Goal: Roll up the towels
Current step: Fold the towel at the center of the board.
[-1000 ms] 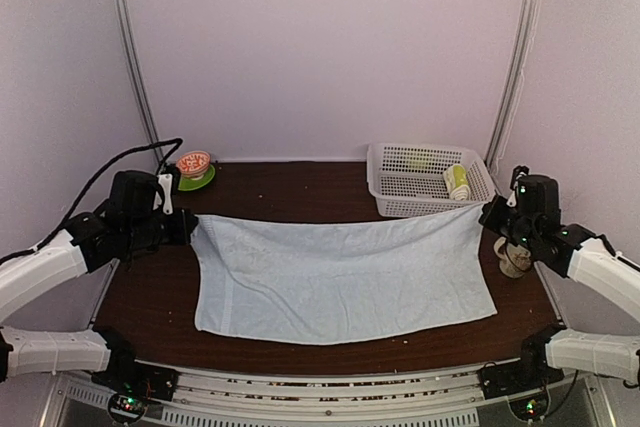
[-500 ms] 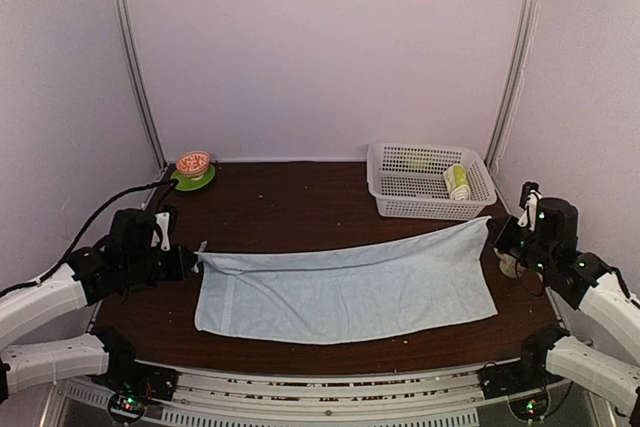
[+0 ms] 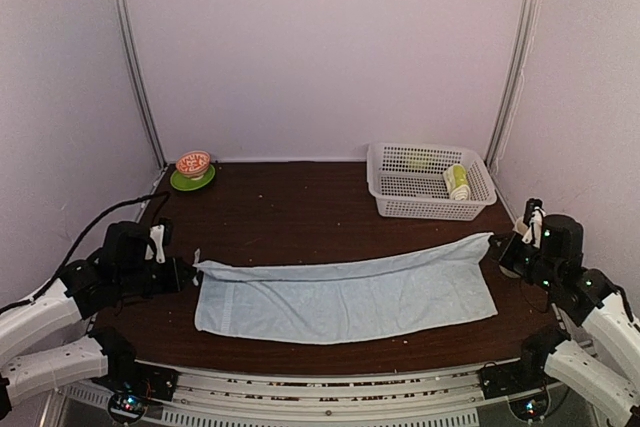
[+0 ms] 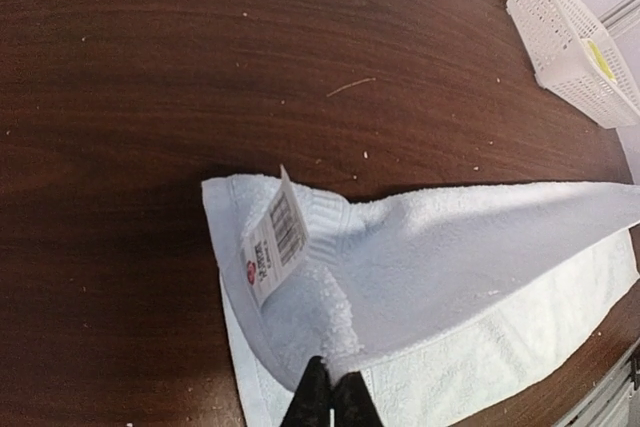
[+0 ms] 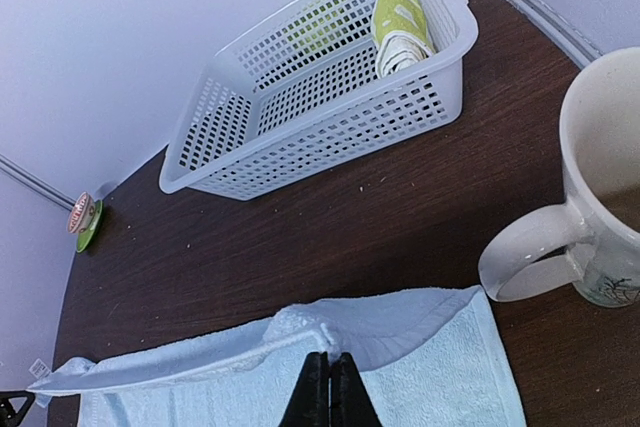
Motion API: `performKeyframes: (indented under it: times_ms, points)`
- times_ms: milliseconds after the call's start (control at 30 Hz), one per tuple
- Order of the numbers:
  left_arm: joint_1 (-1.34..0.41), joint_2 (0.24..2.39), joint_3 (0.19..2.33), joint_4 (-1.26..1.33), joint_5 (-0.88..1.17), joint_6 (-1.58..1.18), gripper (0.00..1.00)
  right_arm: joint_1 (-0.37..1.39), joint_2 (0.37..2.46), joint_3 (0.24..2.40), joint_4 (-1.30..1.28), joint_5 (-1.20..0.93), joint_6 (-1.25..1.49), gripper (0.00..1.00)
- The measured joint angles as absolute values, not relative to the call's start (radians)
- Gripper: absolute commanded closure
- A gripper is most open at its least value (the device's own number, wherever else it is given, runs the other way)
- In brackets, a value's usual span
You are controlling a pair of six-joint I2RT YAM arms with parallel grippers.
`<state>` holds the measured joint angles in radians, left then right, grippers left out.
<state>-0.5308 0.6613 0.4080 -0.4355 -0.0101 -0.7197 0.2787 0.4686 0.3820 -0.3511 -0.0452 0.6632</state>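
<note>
Progress, how does it look from where you stand?

About halfway, I'd say. On the left, the left gripper [image 4: 330, 392] has its fingers pinched tight on the far-left corner of the pale-blue towel [image 3: 345, 292], just beside the tag [image 4: 272, 247].

And the towel itself?

It stretches across the near half of the table [image 3: 300, 207]. Its far edge is held up over the near part, so I take it for a lengthwise fold. There is no roll in it yet.

And the other towel?

The lime-green towel [image 3: 457, 181] sits rolled in the white basket [image 3: 420, 205] at the far right. That one looks finished.

And on the right?

The right gripper [image 5: 328, 387] is closed on the blue towel's far-right corner, near a mug [image 5: 600, 197]. I judge what's left is to lay the fold flat, then roll the band.
</note>
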Motion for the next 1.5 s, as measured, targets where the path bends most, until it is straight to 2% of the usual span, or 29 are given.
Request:
performKeyframes:
  times_ms: [1500]
  points:
    - [-0.658, 0.524, 0.404, -0.668, 0.012, -0.875, 1.00, 0.280, 0.141, 0.352, -0.710, -0.088, 0.820, 1.00]
